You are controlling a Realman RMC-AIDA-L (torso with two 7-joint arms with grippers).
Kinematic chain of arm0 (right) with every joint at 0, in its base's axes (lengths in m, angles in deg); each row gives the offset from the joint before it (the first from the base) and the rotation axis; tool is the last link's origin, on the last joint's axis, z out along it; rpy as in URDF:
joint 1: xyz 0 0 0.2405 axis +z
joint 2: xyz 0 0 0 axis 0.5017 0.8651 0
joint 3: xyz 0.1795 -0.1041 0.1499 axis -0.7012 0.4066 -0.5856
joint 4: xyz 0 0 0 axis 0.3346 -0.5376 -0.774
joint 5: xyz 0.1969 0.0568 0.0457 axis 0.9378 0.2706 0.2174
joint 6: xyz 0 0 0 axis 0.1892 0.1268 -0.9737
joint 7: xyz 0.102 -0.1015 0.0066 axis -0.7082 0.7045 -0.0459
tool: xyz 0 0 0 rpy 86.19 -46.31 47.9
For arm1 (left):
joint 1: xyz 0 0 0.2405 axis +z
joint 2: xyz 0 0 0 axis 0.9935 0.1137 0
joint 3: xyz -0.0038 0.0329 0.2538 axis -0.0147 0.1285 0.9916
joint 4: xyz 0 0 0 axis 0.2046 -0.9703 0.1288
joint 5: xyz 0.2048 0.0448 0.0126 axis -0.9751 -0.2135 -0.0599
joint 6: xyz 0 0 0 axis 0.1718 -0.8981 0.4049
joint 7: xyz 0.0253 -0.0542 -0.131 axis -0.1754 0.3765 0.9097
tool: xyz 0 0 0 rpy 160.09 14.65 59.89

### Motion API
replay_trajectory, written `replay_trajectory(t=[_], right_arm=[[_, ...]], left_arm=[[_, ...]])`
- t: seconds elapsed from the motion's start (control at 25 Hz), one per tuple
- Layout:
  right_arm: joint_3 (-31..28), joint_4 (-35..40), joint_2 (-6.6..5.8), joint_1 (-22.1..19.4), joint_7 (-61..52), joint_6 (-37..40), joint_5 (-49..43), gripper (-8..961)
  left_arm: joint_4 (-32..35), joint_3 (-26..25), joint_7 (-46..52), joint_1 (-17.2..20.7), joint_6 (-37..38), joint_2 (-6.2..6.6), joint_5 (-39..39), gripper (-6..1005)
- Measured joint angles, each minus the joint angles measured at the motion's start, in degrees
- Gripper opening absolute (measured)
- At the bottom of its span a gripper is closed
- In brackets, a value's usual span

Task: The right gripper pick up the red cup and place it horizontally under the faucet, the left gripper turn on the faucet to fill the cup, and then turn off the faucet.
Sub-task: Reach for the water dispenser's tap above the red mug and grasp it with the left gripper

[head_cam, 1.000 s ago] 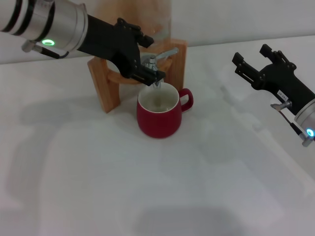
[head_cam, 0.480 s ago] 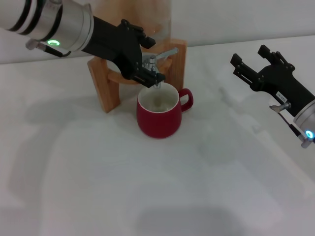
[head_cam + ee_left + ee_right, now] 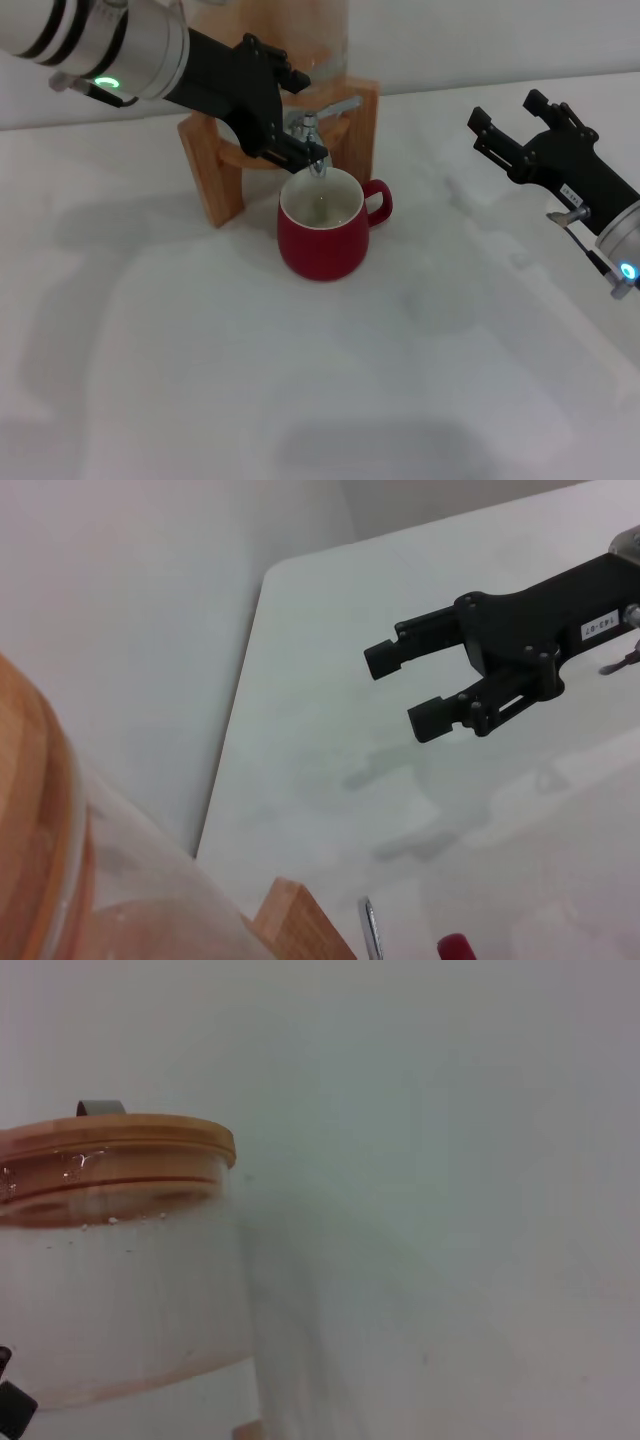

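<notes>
The red cup stands upright on the white table, directly below the faucet, handle at 3 o'clock. Its white interior holds a shallow layer of liquid. The glass dispenser jar sits in the wooden stand under a wooden lid.

The left gripper reaches in from 10 o'clock, fingers bracketing the faucet; they are open and do not clamp it. The right gripper hovers at 3 o'clock, well apart, fingers spread and empty.
</notes>
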State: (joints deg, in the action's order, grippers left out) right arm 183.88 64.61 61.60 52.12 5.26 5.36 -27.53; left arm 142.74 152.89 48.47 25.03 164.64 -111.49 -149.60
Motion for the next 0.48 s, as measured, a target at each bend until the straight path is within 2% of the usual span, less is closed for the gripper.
replay_trajectory(t=[0.48], right_arm=[[0.1,0.8,0.00,-0.3,0.0,0.1,0.0,872]], left_arm=[[-0.1,4.2,-0.1,-0.2,-1.8,-0.16,1.1,859]])
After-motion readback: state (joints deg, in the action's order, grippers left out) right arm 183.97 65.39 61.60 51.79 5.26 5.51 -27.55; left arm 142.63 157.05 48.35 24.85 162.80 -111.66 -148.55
